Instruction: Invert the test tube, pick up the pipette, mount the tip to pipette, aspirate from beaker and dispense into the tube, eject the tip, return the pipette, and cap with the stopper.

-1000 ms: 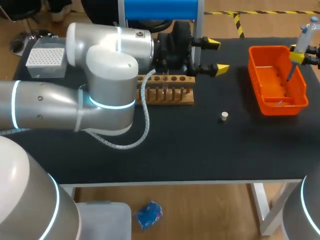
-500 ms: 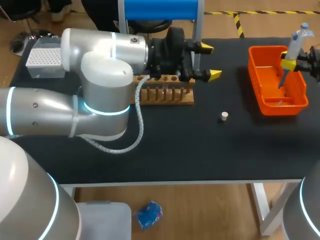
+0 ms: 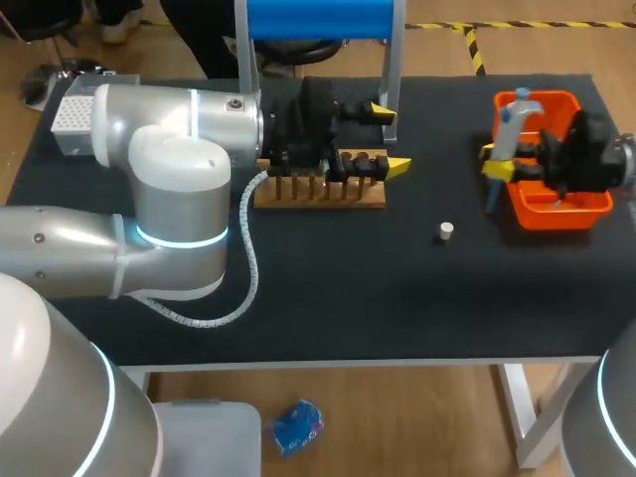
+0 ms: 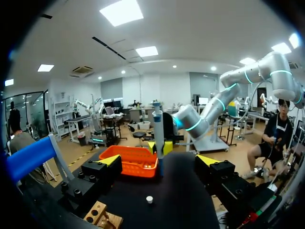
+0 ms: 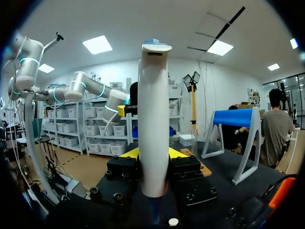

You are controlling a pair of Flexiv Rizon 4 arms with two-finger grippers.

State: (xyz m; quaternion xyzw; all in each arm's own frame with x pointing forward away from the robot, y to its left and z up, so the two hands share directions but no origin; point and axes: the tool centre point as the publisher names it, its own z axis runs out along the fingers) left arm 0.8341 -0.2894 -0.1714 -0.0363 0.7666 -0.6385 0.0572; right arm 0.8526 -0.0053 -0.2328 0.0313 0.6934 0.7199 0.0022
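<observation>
**A:** Head view first: where is the pipette?

**B:** It is in the right gripper (image 3: 495,162), above the bench (image 3: 328,298) and just beside the orange bin (image 3: 545,215) near the right edge. The pipette (image 3: 506,137) has its blue-grey head up and its thin end down. Both yellow tips press on its body from two sides.

**A:** And the other arm?

**B:** The left gripper (image 3: 389,138) sits over the wooden rack (image 3: 318,192) toward the far edge. Its fingers are spread wide and hold nothing. A small white stopper (image 3: 446,232) stands alone on the bench between the rack and the bin. A white box with a dotted top (image 3: 81,112) sits at the far left corner. A blue-topped stand (image 3: 318,18) is at the far edge.

**A:** What does the left wrist view show?

**B:** The left gripper's two fingers are far apart, with nothing held between them. The stopper lies ahead of them. Beyond it the pipette stands upright in the right gripper's yellow tips, with the orange bin just beside them. A corner of the wooden rack shows under one finger.

**A:** And the right wrist view?

**B:** The pipette stands upright ahead of the camera. The gripper's own two fingers are clamped against its lower body, one on each side. The stopper lies on the bench just ahead of the pipette's thin end. Farther ahead, one yellow tip of the left gripper shows beside the pipette. The blue-topped stand is off to one side.
</observation>
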